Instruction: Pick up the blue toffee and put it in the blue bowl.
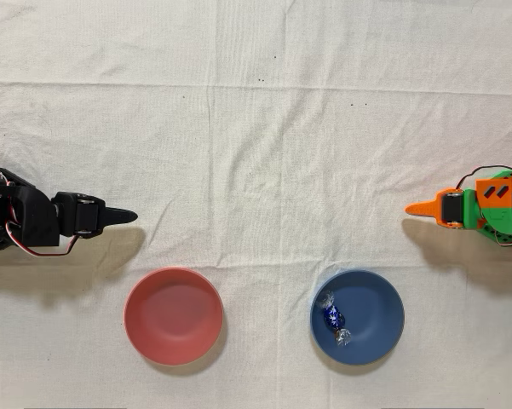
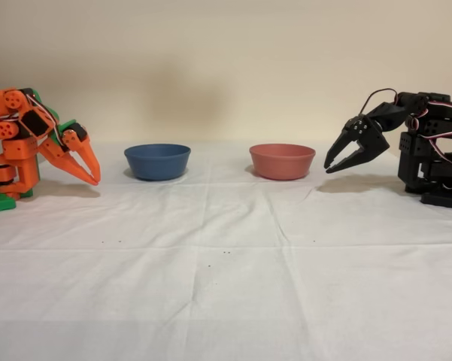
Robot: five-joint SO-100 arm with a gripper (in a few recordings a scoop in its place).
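Orange gripper (image 2: 90, 171) hangs at the left edge of the fixed view, folded back near its base, fingertips pointing down at the cloth with no gap between them, so it stands shut and holds nothing. Across the white tablecloth (image 1: 256, 128), creased into squares, the black arm (image 2: 421, 143) sits idle at the far side. Between the two arms stand two bowls of the same size, well apart from each other: the pink-red bowl (image 1: 173, 316) and the blue bowl (image 1: 358, 317), the blue one nearer the orange arm (in the overhead view it lies at the lower right). Inside the blue bowl, toward its left side in that view, rests the blue toffee (image 1: 333, 318), its clear twisted ends showing.
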